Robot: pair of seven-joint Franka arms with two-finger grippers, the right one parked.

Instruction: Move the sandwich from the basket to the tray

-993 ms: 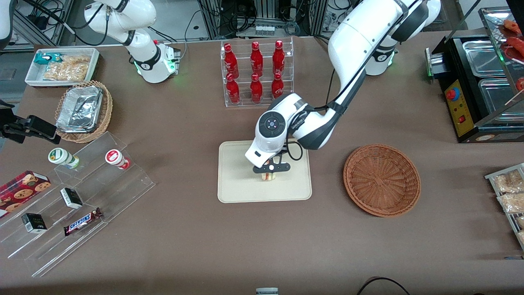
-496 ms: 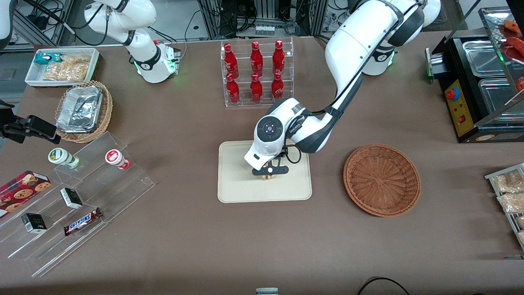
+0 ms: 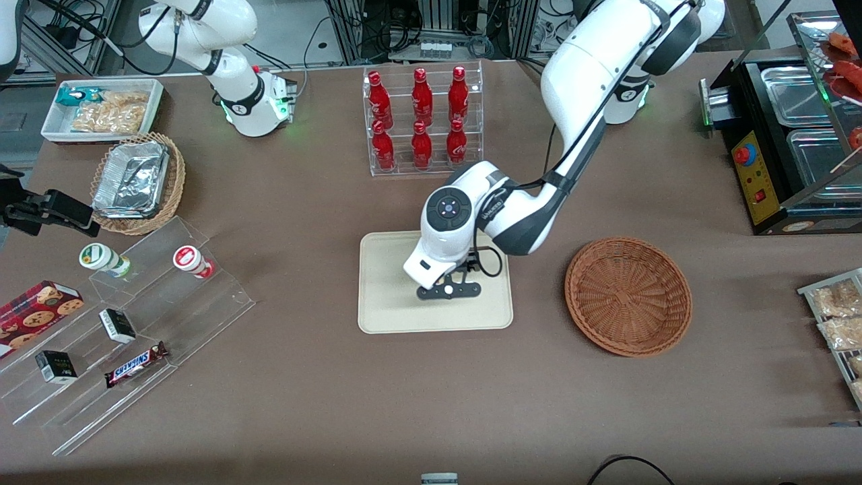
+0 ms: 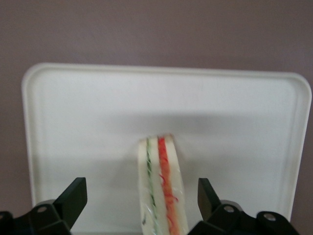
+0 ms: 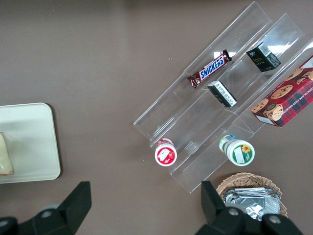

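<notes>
Pincer hangs low over the tray, over the part of it nearer the basket. Wrist view: both fingers spread wide, with the sandwich standing between them, clear gap on each side, neither finger touching it.

Sandwich sits on the tray, on edge, filling layers facing the wrist camera: a green line and a red line between white bread, under clear wrap. In the front view the arm hides it. The parked arm's wrist camera catches a pale sliver of it on the tray.

Tray lies flat on the brown surface, about mid-table. Basket is beside it, toward the working arm's end, apart from the tray; nothing shows inside it.

Rack of red bottles stands farther from the front camera than the tray.
</notes>
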